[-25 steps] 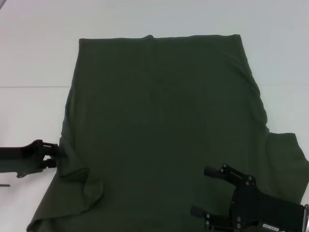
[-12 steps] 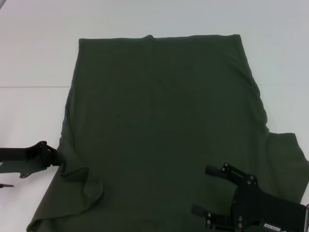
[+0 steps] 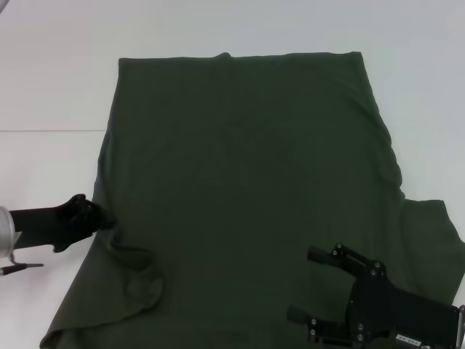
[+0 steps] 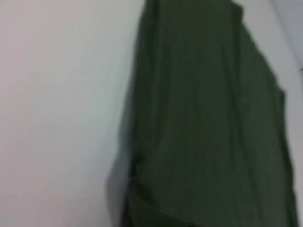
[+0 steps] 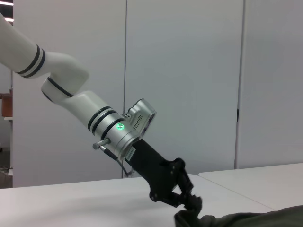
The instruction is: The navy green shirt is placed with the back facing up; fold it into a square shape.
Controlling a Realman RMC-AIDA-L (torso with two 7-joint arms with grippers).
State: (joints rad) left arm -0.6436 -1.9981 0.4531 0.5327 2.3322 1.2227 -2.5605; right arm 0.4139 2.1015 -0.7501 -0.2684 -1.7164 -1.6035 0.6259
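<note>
We're looking down on the navy green shirt (image 3: 247,196), spread flat across the white table (image 3: 51,80) and covering most of it, one sleeve poking out on the right side. Nothing else lies on the table near the cloth. Our left gripper (image 3: 98,217) is at the shirt's left edge, low down, fingers clenched on a pinch of fabric, and the cloth bunches into a raised fold just beside it. Our right gripper (image 3: 309,285) hovers over the near right part of the shirt, jaws spread apart and holding nothing. From the right wrist we get what the head camera can't: the left gripper (image 5: 189,205) seen side-on, tilted down with its tips buried in the fabric edge (image 5: 246,220). The left wrist shows only the shirt (image 4: 203,123) running alongside bare table (image 4: 61,109).
</note>
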